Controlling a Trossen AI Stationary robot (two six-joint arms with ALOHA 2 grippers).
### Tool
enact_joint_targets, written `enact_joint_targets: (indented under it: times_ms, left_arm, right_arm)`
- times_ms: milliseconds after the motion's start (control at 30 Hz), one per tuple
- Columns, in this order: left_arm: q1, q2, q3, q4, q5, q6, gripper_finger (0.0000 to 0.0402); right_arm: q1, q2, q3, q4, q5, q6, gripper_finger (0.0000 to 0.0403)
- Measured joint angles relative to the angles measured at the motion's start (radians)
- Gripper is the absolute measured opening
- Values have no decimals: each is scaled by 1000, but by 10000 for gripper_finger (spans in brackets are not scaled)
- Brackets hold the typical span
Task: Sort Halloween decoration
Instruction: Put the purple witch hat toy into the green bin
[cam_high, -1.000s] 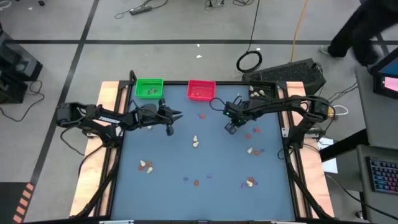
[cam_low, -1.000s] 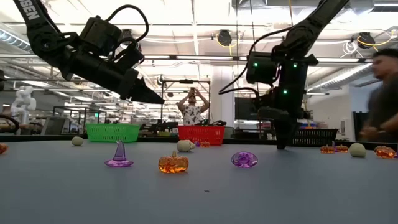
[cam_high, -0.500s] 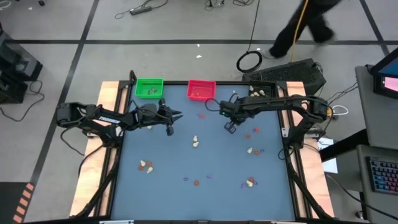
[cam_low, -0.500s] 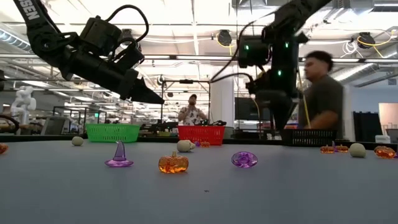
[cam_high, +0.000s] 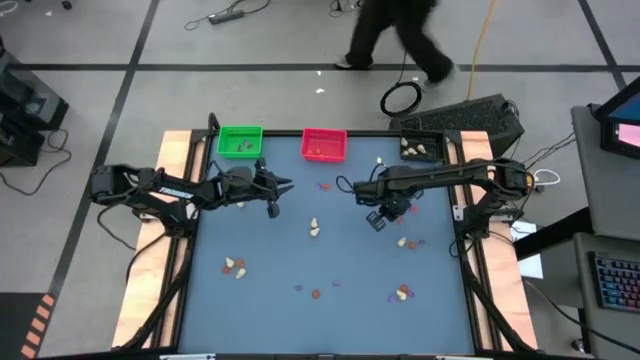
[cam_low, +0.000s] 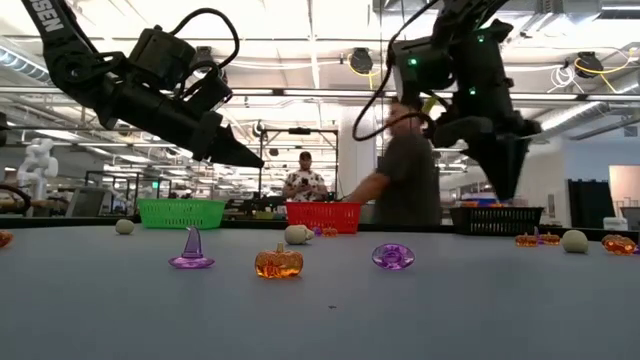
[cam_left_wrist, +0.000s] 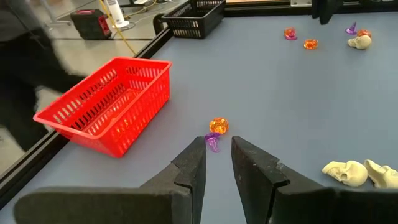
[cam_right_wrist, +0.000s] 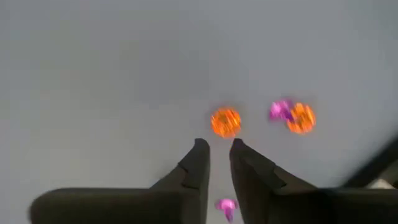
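Hanging above the blue table (cam_high: 260, 300), the right gripper (cam_high: 378, 220) sits right of centre with its two fingers (cam_right_wrist: 196, 168) nearly together, a thin gap between them and nothing held. Its wrist view looks down on an orange pumpkin trinket (cam_right_wrist: 226, 122) just ahead of the fingertips, an orange and purple pair (cam_right_wrist: 293, 117) beside that, and a small purple piece (cam_right_wrist: 226, 205) between the fingers, lower down on the table.

The left gripper (cam_high: 288, 184) is held out level over the table's rear left part, fingers (cam_left_wrist: 193, 168) a narrow slot apart and empty. Its wrist view shows an orange pumpkin touching a purple piece (cam_left_wrist: 215, 132) on the table ahead, just beside the red tray (cam_left_wrist: 109, 102).

The Halloween decoration (cam_high: 315, 228) lies scattered: cream skulls near the middle, a cream and orange cluster (cam_high: 235, 266) toward the front left, orange and purple pieces (cam_high: 316, 292) along the front, and more (cam_high: 408, 241) on the right side under and past the right arm. The widest bare stretch of table is the strip along the very front edge.

The green tray (cam_high: 240, 141), the red tray and a black tray (cam_high: 422, 146) line the rear edge, each with a few pieces inside. In the low view a purple witch hat (cam_low: 191, 250), an orange pumpkin (cam_low: 279, 262) and a purple ring (cam_low: 393, 256) stand near the front edge.

A person (cam_high: 395, 35) walks on the floor behind the table.
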Motion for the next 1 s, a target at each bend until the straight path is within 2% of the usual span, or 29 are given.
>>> enact_joint_targets:
  times_ms: [167,500,700,1000]
  left_arm:
    - [0,0,0,0,0,-19,84]
    - [0,0,0,0,10,-20,84]
    - [0,0,0,0,10,-19,84]
    - [0,0,0,-1,10,-19,84]
  right_arm:
    - [-10,-1,-17,-76,-21,76,85]
    - [-127,-1,-174,3,-15,93,71]
    - [-164,-1,-188,100,11,38,71]
    - [-184,-1,-188,102,11,22,70]
